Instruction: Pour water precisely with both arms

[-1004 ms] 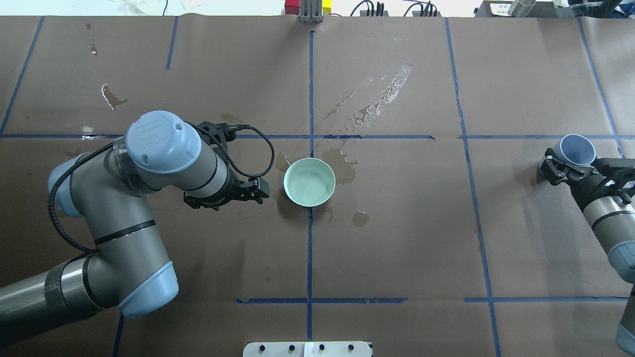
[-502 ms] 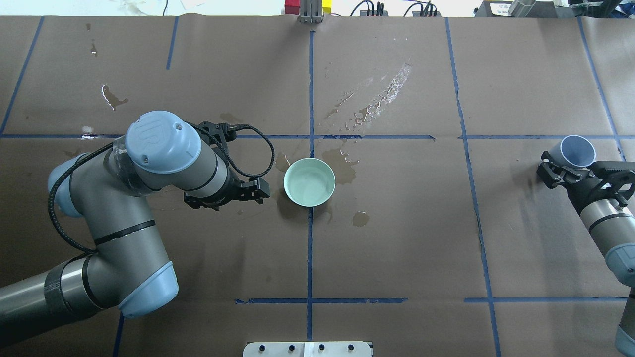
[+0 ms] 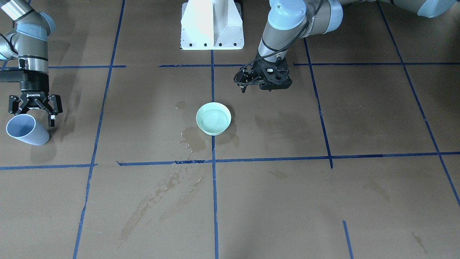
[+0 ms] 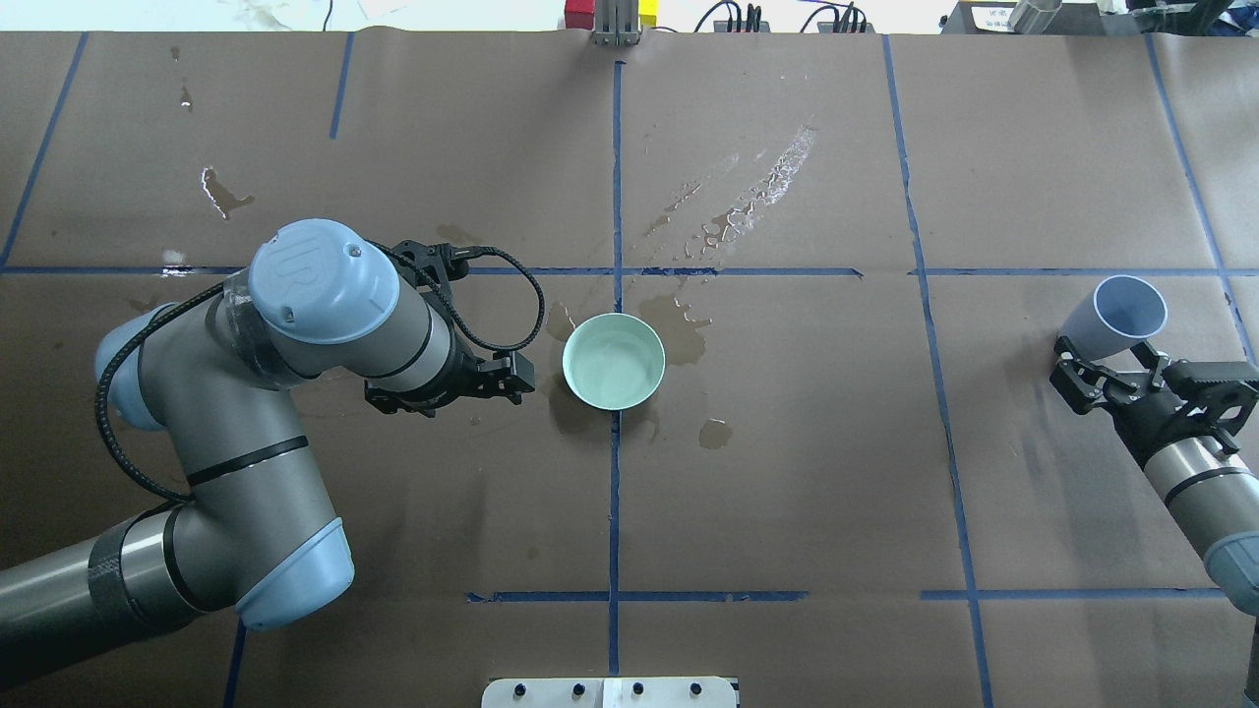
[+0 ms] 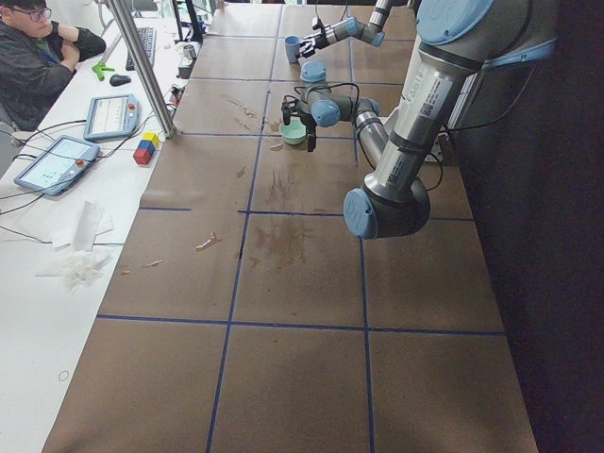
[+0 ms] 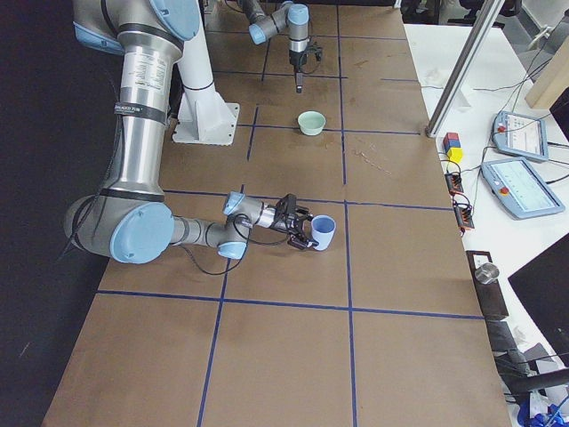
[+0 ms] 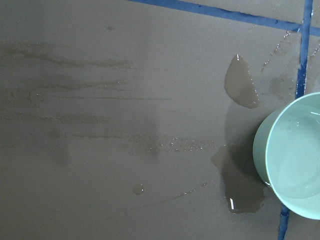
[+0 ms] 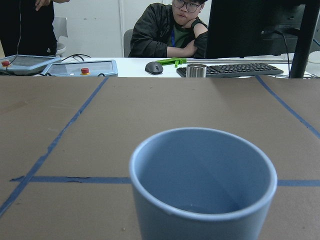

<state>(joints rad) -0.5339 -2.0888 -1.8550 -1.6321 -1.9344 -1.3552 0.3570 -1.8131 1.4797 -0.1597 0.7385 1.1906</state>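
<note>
**Right arm draws back from the blue cup; the water sits in the bowl**

The right fingers [image 3: 31,116], already open at the blue cup [image 4: 1129,317] half a second ago, still stand spread wide. They have drawn back toward the robot, so the cup stands free on the brown tabletop [image 4: 787,492] just past the fingertips. The cup itself has shifted only slightly. From the right wrist camera it fills the lower frame, upright and directly ahead of the fingers, its mouth open to the lens. The right arm [image 4: 1195,482] reaches in low from the tabletop's edge. Over the same second the left arm [image 4: 295,324] and the left fingers [image 4: 507,382] have not moved. These fingers point down at the tabletop, and they are spread wide.

The water [image 4: 618,369], a shallow and faintly shimmering layer, lies in the mint-green bowl [image 4: 568,374]. The bowl is just beside the left fingers, on their side toward the tabletop's middle, and does not touch them. It is well apart from the right fingers, far off to their side across a line of blue tape [image 4: 934,393]. Dark wet stains [image 4: 689,334] ring the bowl, and one lies at its foot on the side facing the left fingers. A streak of droplets [image 4: 757,197] glistens beyond the bowl, farther from the left fingers. Whether any water is in the cup cannot be told. A person [image 8: 175,30] sits at a desk straight ahead of the right fingers, past the cup
</note>
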